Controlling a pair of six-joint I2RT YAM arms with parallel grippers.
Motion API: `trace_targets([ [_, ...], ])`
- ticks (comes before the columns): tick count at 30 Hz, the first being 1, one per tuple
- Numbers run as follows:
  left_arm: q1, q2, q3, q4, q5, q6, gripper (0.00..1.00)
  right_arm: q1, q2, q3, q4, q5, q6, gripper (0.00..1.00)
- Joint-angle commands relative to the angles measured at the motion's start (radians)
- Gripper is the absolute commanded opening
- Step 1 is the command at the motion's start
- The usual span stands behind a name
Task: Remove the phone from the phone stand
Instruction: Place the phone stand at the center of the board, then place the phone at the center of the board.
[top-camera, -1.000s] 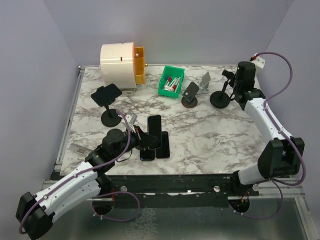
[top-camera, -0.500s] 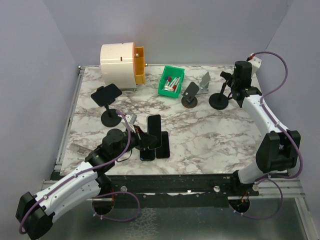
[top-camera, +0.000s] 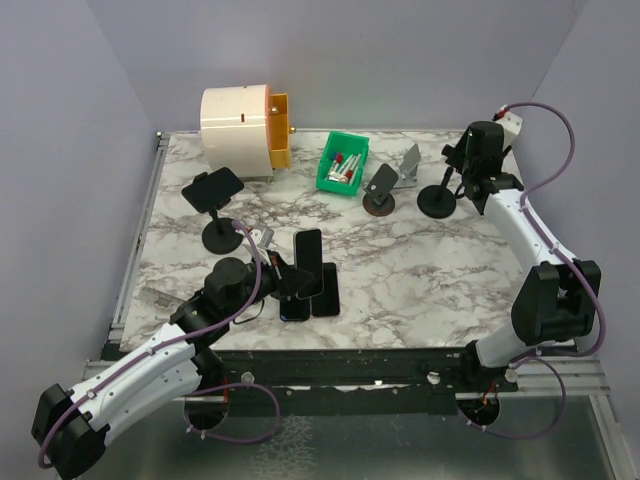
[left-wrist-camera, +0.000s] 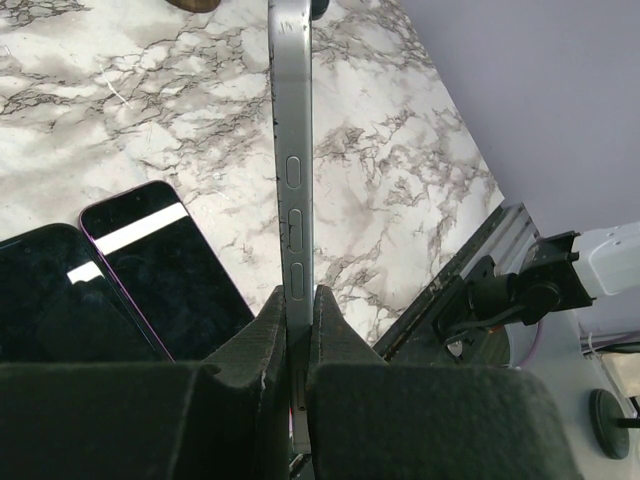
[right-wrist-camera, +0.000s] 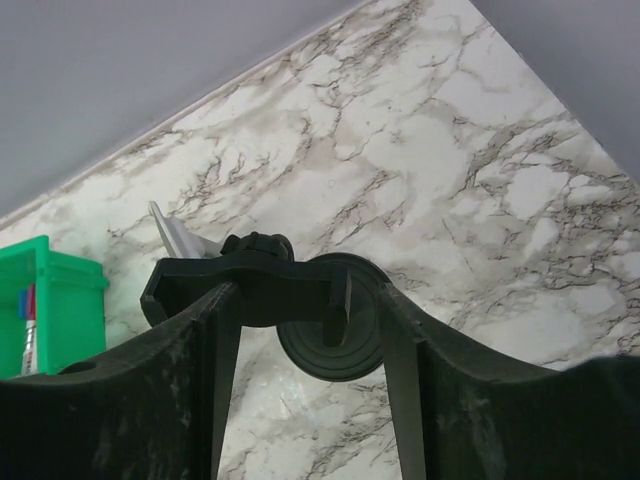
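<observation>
Silver-edged phone clamped in left claw, right claw spread around stand

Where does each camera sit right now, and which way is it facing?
Top external: above and behind, looking down on the table; left arm and right arm show.
Left wrist: looks along the left end effector, shut on the edge-on phone, two flat phones below.
Right wrist: looks down past the open right end effector at the black stand, green bin left.
Shared: top external also shows that phone, stand and bin.
</observation>
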Motion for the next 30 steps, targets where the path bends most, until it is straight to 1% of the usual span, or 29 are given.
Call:
trace_targets([
  [1,0.004,-0.023,0.001,0.057,-0.014,0.011,0.00,-0.002,-0.014,0.040,-0.003,-0.014,-0.009,0.66],
  [3,0.004,-0.026,0.000,0.057,-0.015,0.011,0.00,-0.002,-0.038,0.049,-0.028,-0.009,-0.006,0.72],
  [6,0.004,-0.029,-0.001,0.059,-0.013,0.010,0.00,0.001,-0.103,0.063,-0.080,-0.037,0.003,0.75],
  [8,0.004,-0.025,-0.001,0.068,-0.008,0.010,0.00,0.001,-0.170,0.049,-0.096,-0.124,0.019,0.75],
  [10,0.004,-0.020,0.006,0.078,0.003,0.008,0.00,0.001,-0.252,-0.002,-0.067,-0.279,0.028,0.74],
  [11,0.004,-0.016,0.016,0.080,0.006,0.008,0.00,0.001,-0.299,-0.045,-0.021,-0.379,0.024,0.73],
  [13,0.004,-0.001,0.047,0.081,0.024,0.021,0.00,0.000,-0.411,-0.165,0.111,-0.628,0.037,0.71],
  [15,0.004,0.006,0.078,0.086,0.040,0.036,0.00,0.008,-0.509,-0.279,0.250,-0.843,0.079,0.71],
  [18,0.004,-0.005,0.105,0.117,0.073,0.047,0.00,0.041,-0.610,-0.407,0.390,-1.060,0.161,0.71],
  [21,0.004,-0.020,0.091,0.197,0.129,0.019,0.00,0.073,-0.651,-0.495,0.487,-1.214,0.252,0.70],
  [24,0.004,-0.009,0.070,0.303,0.185,-0.035,0.00,0.115,-0.639,-0.594,0.686,-1.348,0.384,0.71],
  [27,0.004,0.023,0.066,0.390,0.229,-0.067,0.00,0.186,-0.592,-0.652,0.847,-1.404,0.479,0.71],
  [30,0.003,0.057,0.063,0.470,0.267,-0.092,0.00,0.308,-0.531,-0.663,0.920,-1.415,0.499,0.72],
])
